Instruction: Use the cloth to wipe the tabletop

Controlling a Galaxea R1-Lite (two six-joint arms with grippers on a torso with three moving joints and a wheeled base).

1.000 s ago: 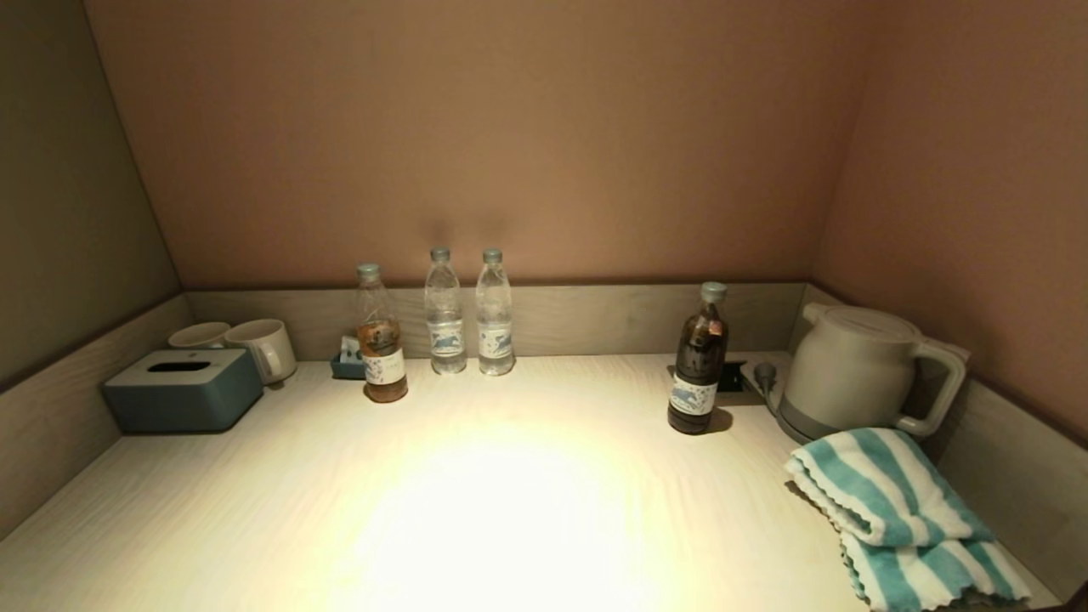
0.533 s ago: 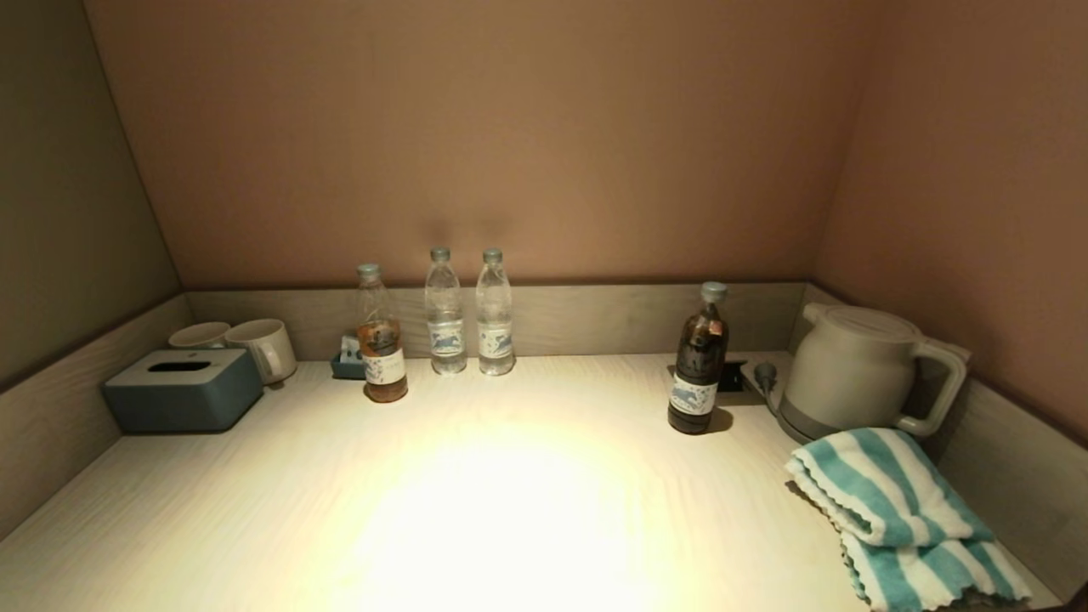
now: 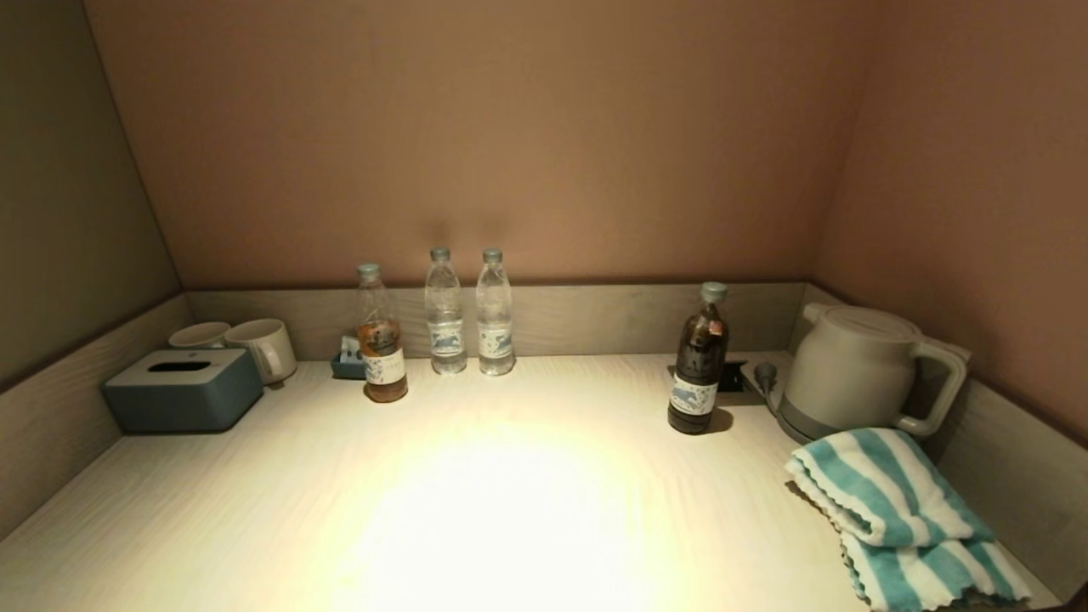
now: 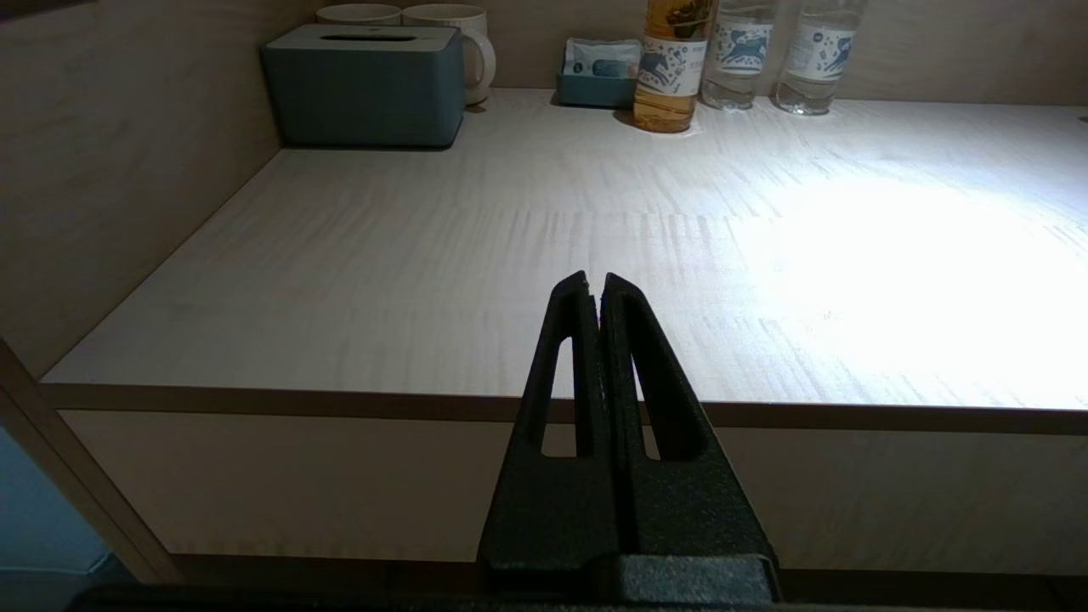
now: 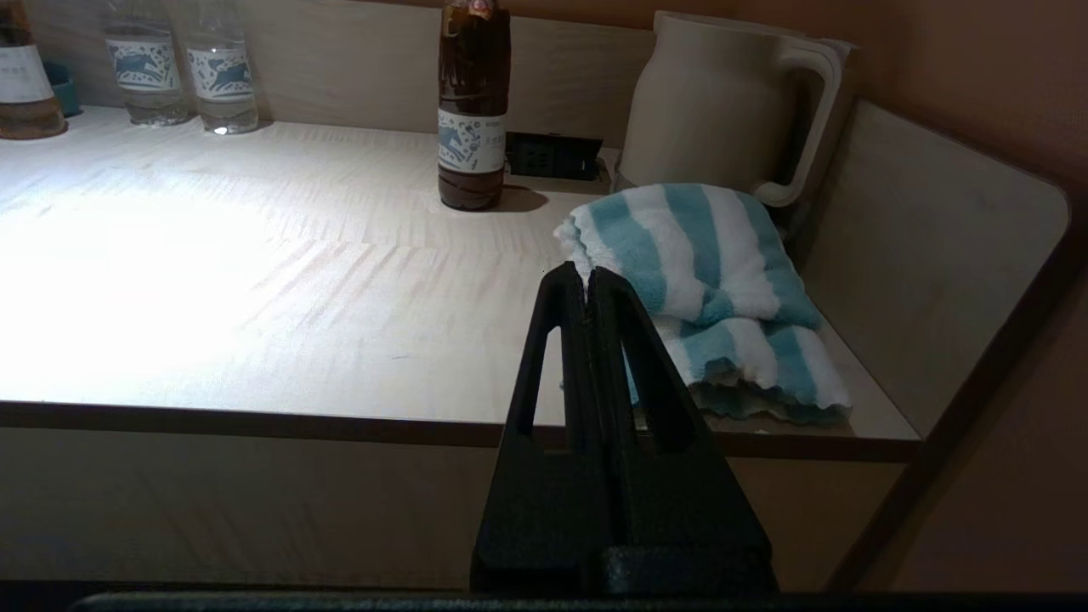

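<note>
Both arms sit off the counter's front edge, not over the surface. Left pincer [image 4: 595,285]: fingers pressed flat together, holding nothing, facing the front edge toward the left side. Right pincer [image 5: 586,276]: likewise closed tight and empty, short of the front edge and aimed at the cloth [image 3: 901,518]. Neither arm shows in the head view.

Cloth: lies in the front right corner of the counter [image 3: 280,510], just in front of the kettle [image 3: 854,370] and close against the right rim. Untouched; wiping not yet started, in my judgement.

Placement notes: everything else stands along the back edge, which leaves the brightly lit middle open for wiping, probably on purpose. Tissue box [image 3: 183,391] and two mugs [image 3: 263,347] in the back left corner; three bottles [image 3: 444,310] at mid back; dark bottle [image 3: 699,361] right of centre, a little forward of the rim, near the kettle. The right arm is the nearer one for the pickup.

Cloth appearance: terry towel, broad teal and white stripes, scalloped edges. Loosely folded over itself into a soft bulging heap, layered edges toward the front. Looks limp and thick; a pinch on the top fold would likely lift it.
</note>
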